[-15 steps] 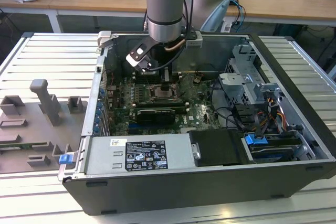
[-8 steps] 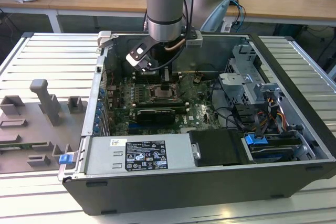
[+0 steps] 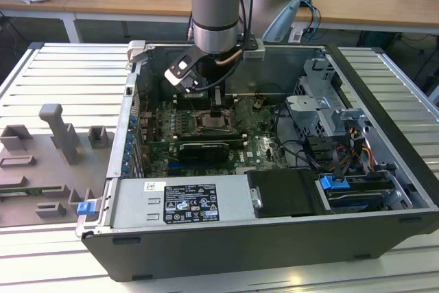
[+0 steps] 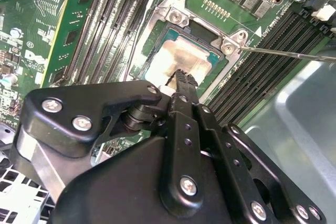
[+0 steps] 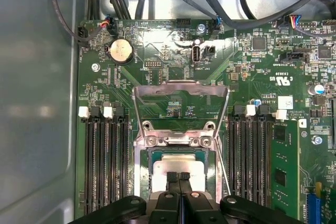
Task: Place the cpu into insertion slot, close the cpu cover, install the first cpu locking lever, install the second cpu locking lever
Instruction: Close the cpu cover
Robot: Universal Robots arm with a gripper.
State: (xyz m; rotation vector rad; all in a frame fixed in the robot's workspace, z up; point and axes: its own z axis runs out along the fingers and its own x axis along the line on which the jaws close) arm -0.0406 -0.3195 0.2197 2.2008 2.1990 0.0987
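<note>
Shows the cpu (image 5: pixel 178 162) seated in the insertion slot (image 5: pixel 142 174), cpu cover (image 5: pixel 181 86) standing open, gripper (image 5: pixel 178 176) with fingers pressed together, apparently clasping nothing, tips at the chip's top. Risks tilting the chip or bending socket contacts under off-centre pressure. Hides tip contact and the slot's near edge behind the fingers.
</note>
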